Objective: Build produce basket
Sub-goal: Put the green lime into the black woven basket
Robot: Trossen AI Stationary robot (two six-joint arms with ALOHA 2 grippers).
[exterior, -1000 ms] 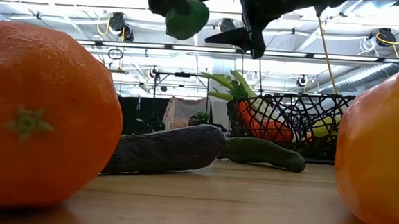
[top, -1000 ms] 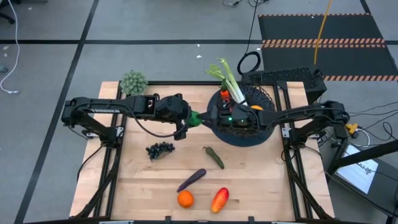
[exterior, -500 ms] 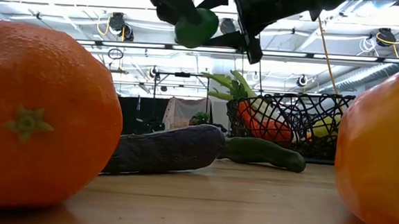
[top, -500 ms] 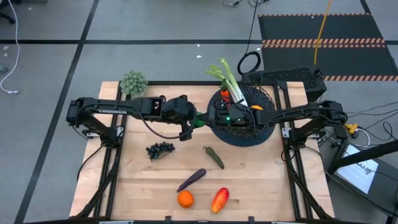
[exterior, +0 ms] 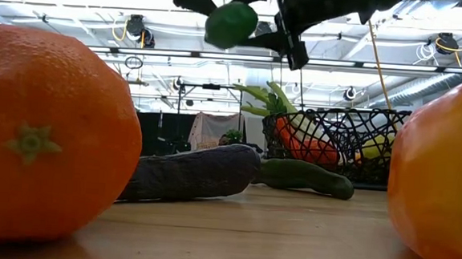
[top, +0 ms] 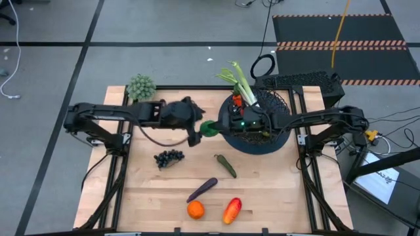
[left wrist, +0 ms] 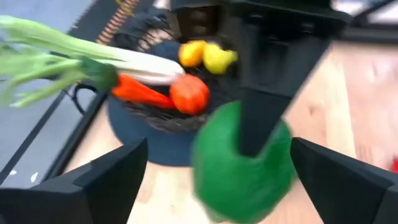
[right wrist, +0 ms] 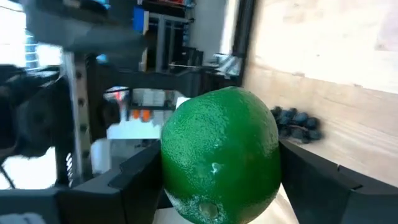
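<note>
lime (right wrist: 220,153): held in the air just beside the basket's near-left rim, high above the table in the low view.
right gripper (right wrist: 217,180): closed on the lime, a dark finger on either side of it.
left gripper (left wrist: 211,171): fingers spread wide, clear of the lime on both sides; a second earlier it was carrying the lime itself.
what changed: the lime passed from left to right in mid-air, and the left gripper had opened wide.
basket (top: 279,141): black wire bowl at the table's far right, already holding the leek (top: 241,82), carrot (left wrist: 142,91), tomato (left wrist: 189,93) and two yellow fruits (left wrist: 205,55).
meaning for the task: probably the right arm had only a short carry left to drop the lime in.
left on the table: grapes (top: 168,157), pickle (top: 226,165), eggplant (top: 201,189), orange (top: 195,210), mango (top: 231,210).
</note>
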